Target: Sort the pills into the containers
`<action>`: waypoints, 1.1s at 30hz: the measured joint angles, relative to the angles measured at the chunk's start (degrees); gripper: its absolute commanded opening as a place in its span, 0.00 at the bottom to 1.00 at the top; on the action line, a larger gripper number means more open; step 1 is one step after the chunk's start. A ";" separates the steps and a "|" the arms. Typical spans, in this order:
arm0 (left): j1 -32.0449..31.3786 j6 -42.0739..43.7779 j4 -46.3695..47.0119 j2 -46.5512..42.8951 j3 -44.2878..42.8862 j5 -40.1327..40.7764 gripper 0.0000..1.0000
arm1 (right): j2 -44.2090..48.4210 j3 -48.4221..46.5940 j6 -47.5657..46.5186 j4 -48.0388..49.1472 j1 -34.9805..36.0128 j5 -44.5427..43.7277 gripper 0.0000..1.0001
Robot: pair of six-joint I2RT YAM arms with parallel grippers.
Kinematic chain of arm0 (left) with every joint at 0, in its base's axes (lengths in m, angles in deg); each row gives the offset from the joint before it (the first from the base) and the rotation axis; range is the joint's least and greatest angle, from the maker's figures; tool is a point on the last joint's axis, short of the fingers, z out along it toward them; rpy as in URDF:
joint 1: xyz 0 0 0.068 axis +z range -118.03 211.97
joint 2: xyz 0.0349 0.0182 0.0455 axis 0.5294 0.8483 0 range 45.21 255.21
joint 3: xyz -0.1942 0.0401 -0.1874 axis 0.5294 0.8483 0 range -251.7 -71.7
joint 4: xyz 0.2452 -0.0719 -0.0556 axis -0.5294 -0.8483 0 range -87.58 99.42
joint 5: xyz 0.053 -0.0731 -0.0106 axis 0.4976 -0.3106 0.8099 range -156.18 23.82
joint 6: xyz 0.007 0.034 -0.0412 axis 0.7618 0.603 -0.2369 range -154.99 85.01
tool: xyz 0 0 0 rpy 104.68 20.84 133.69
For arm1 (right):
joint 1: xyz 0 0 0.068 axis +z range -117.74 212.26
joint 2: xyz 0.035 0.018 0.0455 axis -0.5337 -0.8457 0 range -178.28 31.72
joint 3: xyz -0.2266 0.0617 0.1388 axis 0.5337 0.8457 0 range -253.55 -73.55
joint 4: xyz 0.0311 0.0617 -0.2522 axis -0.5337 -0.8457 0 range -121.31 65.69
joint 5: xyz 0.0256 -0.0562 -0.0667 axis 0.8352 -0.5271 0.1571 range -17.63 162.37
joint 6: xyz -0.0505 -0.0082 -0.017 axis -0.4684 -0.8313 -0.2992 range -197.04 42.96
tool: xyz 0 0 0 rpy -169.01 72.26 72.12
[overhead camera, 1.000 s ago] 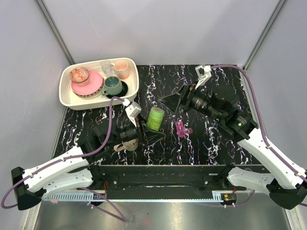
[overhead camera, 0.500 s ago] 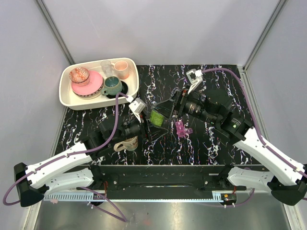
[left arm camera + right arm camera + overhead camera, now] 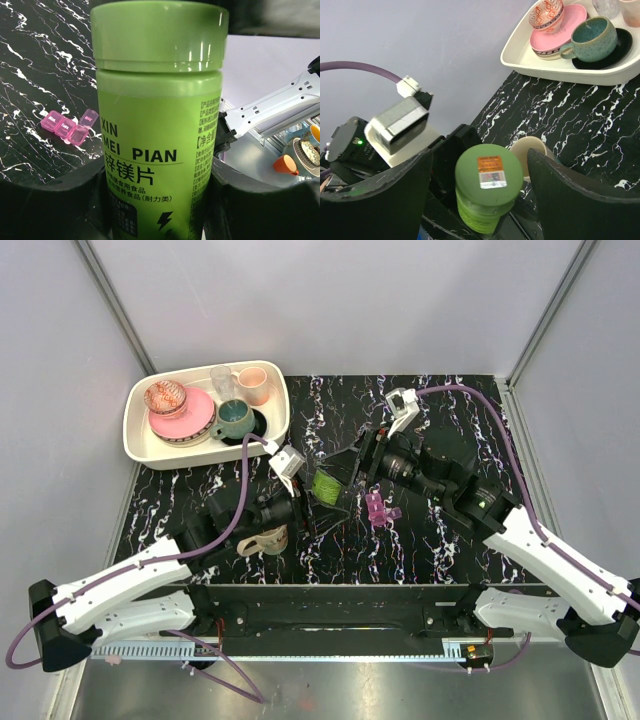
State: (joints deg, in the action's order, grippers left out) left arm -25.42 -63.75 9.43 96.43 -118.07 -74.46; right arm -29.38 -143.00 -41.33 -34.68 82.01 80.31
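Observation:
The lime-green bottle (image 3: 326, 485) is held off the tabletop, tilted, in my left gripper (image 3: 314, 496), which is shut on its body. It fills the left wrist view (image 3: 160, 115), with black fingers (image 3: 55, 200) pressed on both sides. My right gripper (image 3: 347, 466) is open, its jaws standing on either side of the bottle's darker green cap (image 3: 489, 172) without touching it. The magenta-purple pill box (image 3: 379, 508) lies on the table just right of the bottle, with one lid raised (image 3: 67, 127). No pills are visible.
A beige mug (image 3: 262, 538) lies under my left arm and shows behind the cap (image 3: 532, 150). A cream tray (image 3: 137, 445) with a pink plate, a bowl and cups stands at the back left (image 3: 555, 67). A black marbled tabletop lies all around.
The left gripper has barely moved with the green bottle. The right gripper has moved left until its open jaws stand around the cap.

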 measured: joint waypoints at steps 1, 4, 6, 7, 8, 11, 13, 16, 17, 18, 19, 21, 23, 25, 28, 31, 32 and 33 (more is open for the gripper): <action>0.00 0.02 0.15 -0.07 0.00 0.00 0.00 | 0.00 0.17 0.20 -0.02 0.02 -0.31 0.81; 0.00 0.04 0.66 -0.48 0.00 0.00 0.00 | -0.28 0.70 0.42 -0.20 0.13 -1.07 0.81; 0.00 0.02 0.94 -0.90 0.00 0.00 0.00 | -0.59 0.92 0.48 -0.24 0.13 -1.36 0.79; 0.00 0.02 1.05 -1.09 0.00 0.02 0.00 | -0.72 0.96 0.59 -0.33 0.13 -1.38 0.77; 0.00 0.02 0.92 -1.25 0.00 0.02 0.00 | -0.81 1.01 0.72 -0.22 0.13 -1.33 0.75; 0.00 0.00 0.87 -1.25 0.00 0.02 0.00 | -0.81 1.01 1.01 -0.11 0.22 -1.27 0.64; 0.02 0.00 0.68 -1.25 0.02 0.09 0.00 | -0.81 1.01 1.25 0.09 0.35 -1.20 0.53; 0.00 0.00 0.46 -1.25 0.02 0.20 0.00 | -0.79 1.01 1.62 0.26 0.52 -0.94 0.40; 0.00 -0.02 0.50 -1.29 0.04 0.17 0.00 | -0.79 1.01 1.86 0.26 0.52 -0.85 0.33; 0.02 -0.02 0.59 -1.36 0.13 0.20 0.00 | -0.79 1.01 1.75 0.39 0.52 -0.72 0.30; 0.00 -0.02 0.57 -1.42 0.13 0.20 0.00 | -0.79 1.03 1.68 0.52 0.50 -0.35 0.27; 0.00 -0.04 1.33 -1.90 0.72 0.02 0.00 | -0.79 1.05 1.31 0.98 0.50 0.85 0.20; 0.00 -0.24 2.56 -2.86 1.84 -0.48 0.00 | -0.74 1.31 0.59 1.84 0.50 2.58 0.18; -0.11 -0.28 4.00 -3.80 3.08 -1.25 0.00 | -0.39 1.73 -0.37 2.62 0.48 4.81 0.18; -0.26 -0.42 6.51 -4.96 4.66 -3.91 0.00 | 0.70 2.62 -2.54 4.00 0.44 8.52 0.18; -0.42 -0.55 9.05 -5.20 5.25 -7.72 0.00 | 2.47 3.41 -4.96 5.25 0.44 12.09 0.21; -0.44 -0.66 9.86 -5.20 5.31 -8.94 0.00 | 3.13 3.61 -5.79 5.60 0.44 13.27 0.23; -0.48 -0.76 10.97 -5.20 5.49 -10.49 0.00 | 3.61 3.69 -6.47 5.81 0.44 14.27 0.25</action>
State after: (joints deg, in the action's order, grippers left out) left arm -25.90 -64.51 20.41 91.23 -112.58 -84.95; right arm -25.77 -139.31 -47.80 -28.87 82.45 94.58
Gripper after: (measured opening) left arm 0.554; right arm 0.571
